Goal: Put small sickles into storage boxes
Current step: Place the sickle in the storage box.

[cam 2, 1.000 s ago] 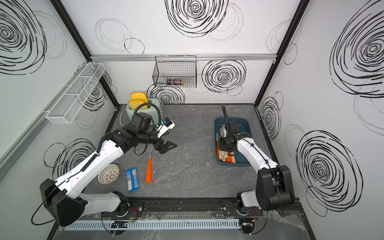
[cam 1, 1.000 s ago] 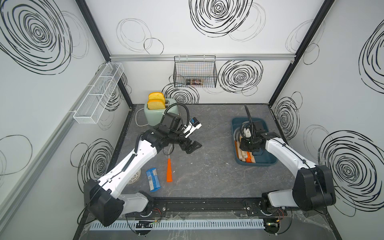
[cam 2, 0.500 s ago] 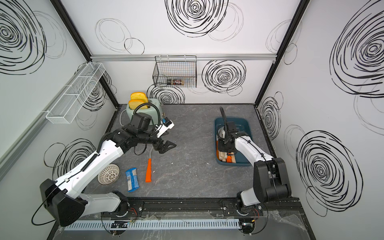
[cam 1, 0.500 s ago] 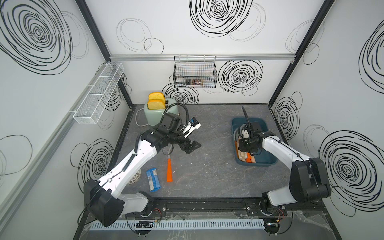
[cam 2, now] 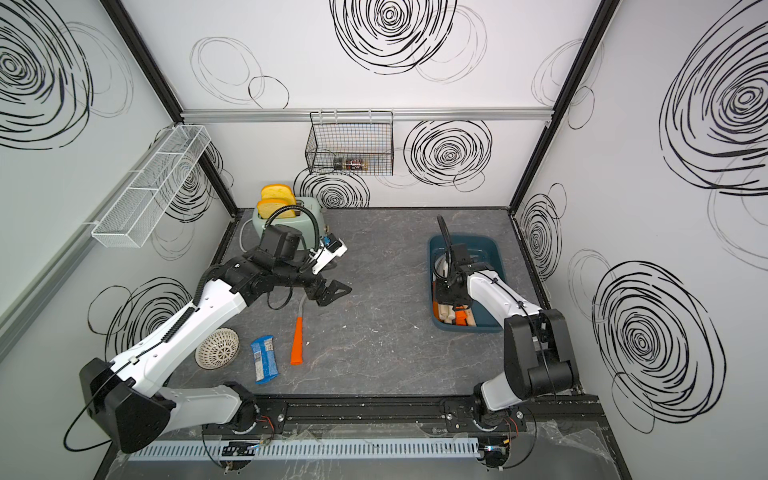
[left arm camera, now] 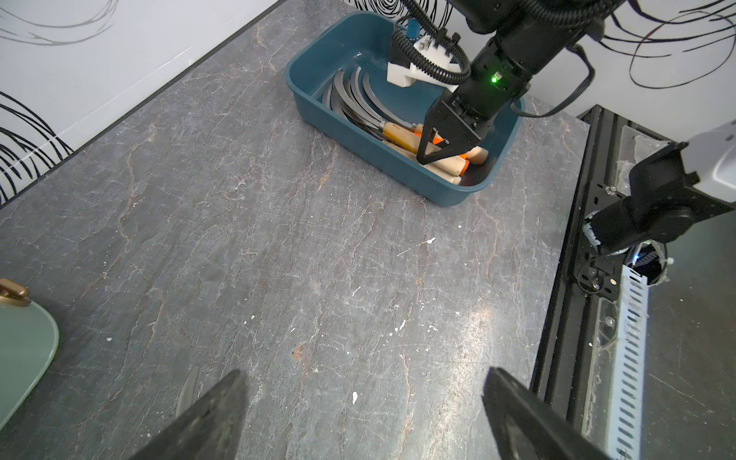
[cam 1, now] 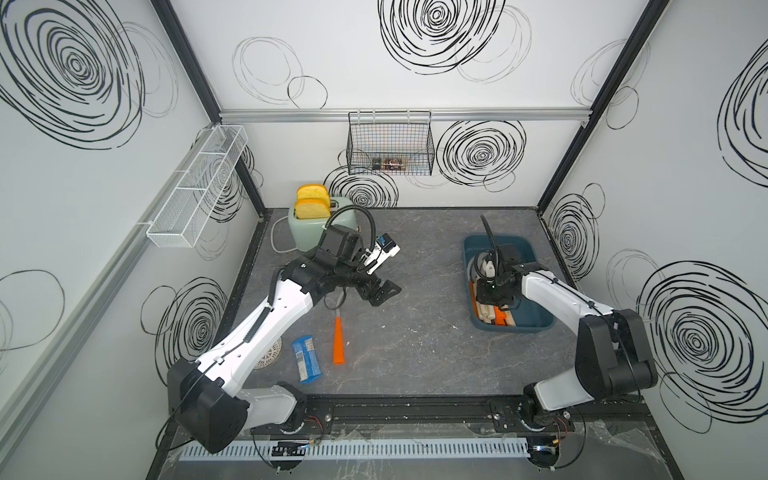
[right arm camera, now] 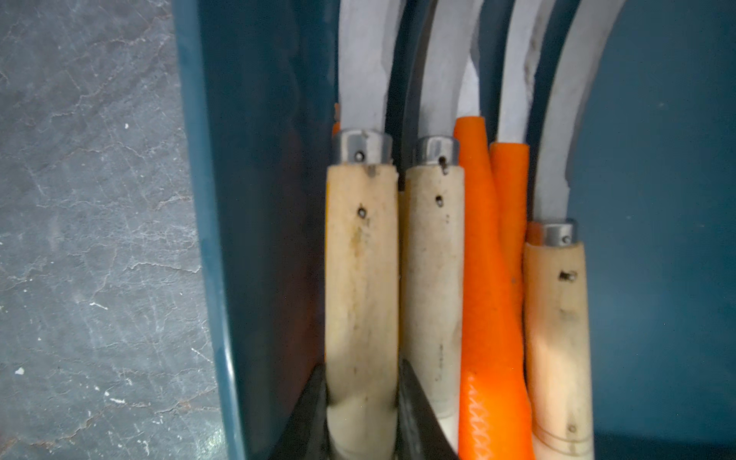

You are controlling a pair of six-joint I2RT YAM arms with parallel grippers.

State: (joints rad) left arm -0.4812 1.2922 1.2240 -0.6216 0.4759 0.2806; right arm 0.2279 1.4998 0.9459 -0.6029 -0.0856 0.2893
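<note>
Table (cam 1: 415,332): storage box (cam 1: 519,244) on right side, long axis near to far. Small sickles (left arm camera: 398,135) in box, side by side along its left wall, handles at near end, blades toward far end. Right gripper (right arm camera: 360,414) inside box over handles, a jaw on either side of wall-side sickle (right arm camera: 360,278). Loose sickle (cam 1: 338,345) on table left of centre, handle nearest robot, blade end under left arm. Left gripper (cam 1: 385,293) above table, just right of that blade. Packet (cam 1: 306,358) left of loose sickle; strainer (cam 2: 217,348) left of packet. Toaster (cam 1: 307,237) in far left corner. Wire basket (cam 1: 390,145) on back wall, mesh rack (cam 1: 195,187) on left wall.
</note>
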